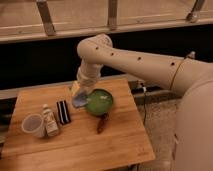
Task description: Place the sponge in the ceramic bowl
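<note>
You are looking at the wooden desk, which is lying beneath the end effector and carrying all items. The arm is reaching in from the end effector's right. The ceramic bowl is sitting just right of the end effector and slightly below it. The end effector is hanging at the bowl's left rim and pinching the sponge at its tip. The white cup and the small bottle are standing well left and below. The black block is lying near, lower left. A dark reddish object is lying lower right.
</note>
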Controlling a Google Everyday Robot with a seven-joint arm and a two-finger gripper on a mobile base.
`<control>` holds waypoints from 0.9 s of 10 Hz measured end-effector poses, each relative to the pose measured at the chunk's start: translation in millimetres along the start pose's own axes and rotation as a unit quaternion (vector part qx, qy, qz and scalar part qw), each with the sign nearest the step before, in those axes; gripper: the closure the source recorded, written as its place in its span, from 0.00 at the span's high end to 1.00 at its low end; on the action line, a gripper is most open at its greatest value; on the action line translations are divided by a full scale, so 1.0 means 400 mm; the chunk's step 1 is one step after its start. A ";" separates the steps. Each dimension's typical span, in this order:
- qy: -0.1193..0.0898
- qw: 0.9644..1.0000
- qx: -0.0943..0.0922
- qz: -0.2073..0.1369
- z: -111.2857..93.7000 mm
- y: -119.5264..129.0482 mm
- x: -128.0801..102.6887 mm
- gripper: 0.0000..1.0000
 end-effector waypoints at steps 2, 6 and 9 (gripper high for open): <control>0.000 1.000 0.000 0.000 0.001 0.001 -0.001 0.00; -0.014 0.999 0.019 0.028 -0.022 -0.082 -0.031 0.00; -0.004 0.998 0.017 0.068 0.023 -0.240 -0.060 0.00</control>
